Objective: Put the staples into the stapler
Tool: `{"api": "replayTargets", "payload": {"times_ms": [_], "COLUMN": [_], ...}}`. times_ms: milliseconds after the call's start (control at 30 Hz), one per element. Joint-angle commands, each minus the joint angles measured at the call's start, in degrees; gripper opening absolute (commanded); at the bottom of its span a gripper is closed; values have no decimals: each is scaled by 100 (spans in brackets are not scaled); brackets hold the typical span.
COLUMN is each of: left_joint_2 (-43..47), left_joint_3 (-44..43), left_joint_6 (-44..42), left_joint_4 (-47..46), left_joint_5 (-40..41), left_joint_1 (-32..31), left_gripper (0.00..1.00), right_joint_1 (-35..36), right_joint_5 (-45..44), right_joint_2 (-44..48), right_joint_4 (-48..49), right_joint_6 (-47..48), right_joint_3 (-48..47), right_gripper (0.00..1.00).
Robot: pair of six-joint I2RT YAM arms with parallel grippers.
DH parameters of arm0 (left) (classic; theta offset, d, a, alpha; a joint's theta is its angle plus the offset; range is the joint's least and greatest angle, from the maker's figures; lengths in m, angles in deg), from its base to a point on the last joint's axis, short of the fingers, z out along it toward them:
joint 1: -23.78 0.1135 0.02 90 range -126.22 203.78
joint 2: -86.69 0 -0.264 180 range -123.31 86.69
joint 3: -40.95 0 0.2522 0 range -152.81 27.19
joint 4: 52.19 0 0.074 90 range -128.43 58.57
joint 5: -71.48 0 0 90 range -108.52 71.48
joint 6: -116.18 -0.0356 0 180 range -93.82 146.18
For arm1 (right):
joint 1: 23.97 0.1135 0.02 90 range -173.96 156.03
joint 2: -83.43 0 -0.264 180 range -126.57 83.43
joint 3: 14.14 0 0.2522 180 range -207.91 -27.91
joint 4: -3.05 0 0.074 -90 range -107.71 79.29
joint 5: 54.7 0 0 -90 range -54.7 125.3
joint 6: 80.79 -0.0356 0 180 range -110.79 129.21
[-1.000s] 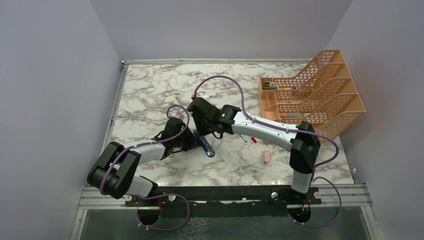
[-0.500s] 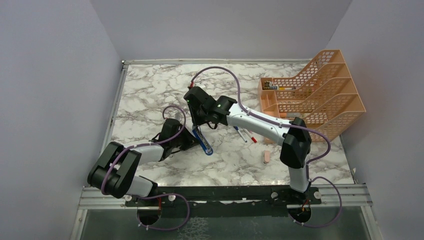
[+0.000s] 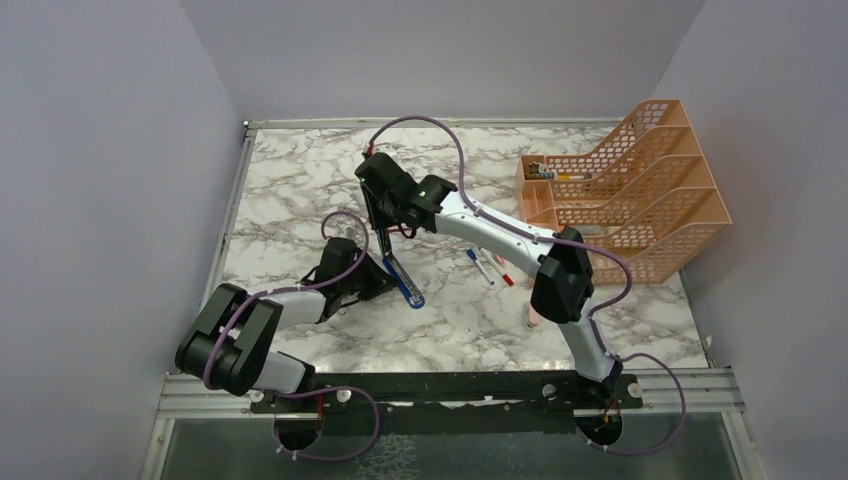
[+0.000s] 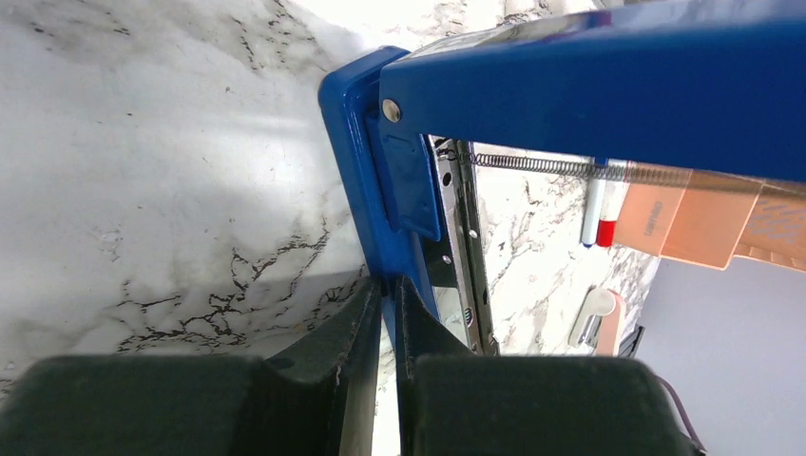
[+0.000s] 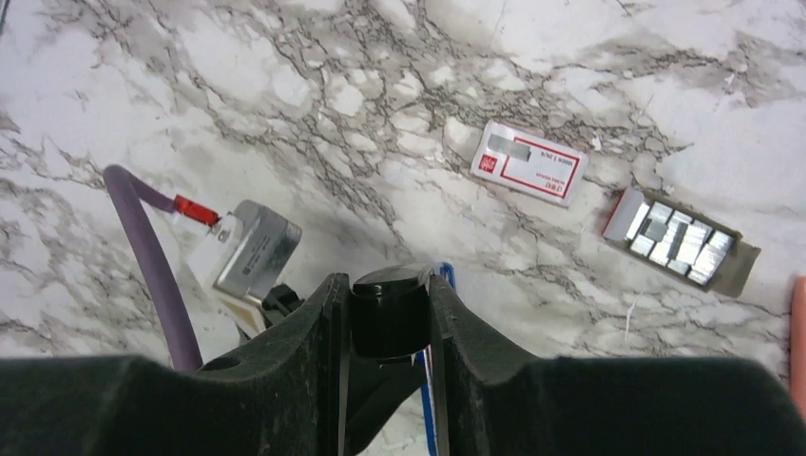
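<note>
Blue stapler (image 4: 570, 90) lies open toward the counter's (image 3: 300, 170) left edge; we see the left pincer (image 4: 388, 296) clamped on its base, the right pincer (image 5: 387, 290) gripping its raised top.

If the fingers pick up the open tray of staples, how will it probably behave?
The tray looks like thin card, so it would probably be light and bend under a squeeze. The staple strips lie loose and uncovered in short pieces, so they may slide out if it tilts.

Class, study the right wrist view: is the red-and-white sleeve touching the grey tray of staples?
Apart. The right wrist view shows a strip of marble tabletop between the sleeve and the tray.
</note>
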Motion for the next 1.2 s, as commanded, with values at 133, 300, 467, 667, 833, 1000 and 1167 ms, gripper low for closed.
{"api": "replayTargets", "payload": {"times_ms": [133, 300, 467, 667, 833, 1000, 1167], "left_joint_2": [-144, -56, 32, 140, 297, 521, 775], "left_joint_3": [339, 372, 377, 256, 200, 84, -60], "left_joint_6": [-55, -45, -56, -185, -221, -288, -381], "left_joint_4": [801, 856, 887, 1116, 1284, 1484, 1770], "left_joint_5": [177, 232, 224, 218, 242, 235, 281], "left_joint_1": [66, 110, 162, 224, 268, 287, 310], "left_gripper": [11, 11, 12, 15, 19, 26, 31], "right_joint_1": [-81, -125, -162, -187, -215, -252, -275], "right_joint_5": [120, 166, 220, 228, 230, 325, 429], "right_joint_2": [-571, -788, -994, -1060, -1049, -881, -473], "right_joint_4": [455, 688, 843, 1012, 1052, 1115, 1249], "right_joint_6": [-37, 15, 70, 18, 35, 44, 61], "right_joint_3": [-241, -241, -292, -256, -298, -298, -129], "right_gripper": [34, 40, 45, 49, 56, 61, 66]}}
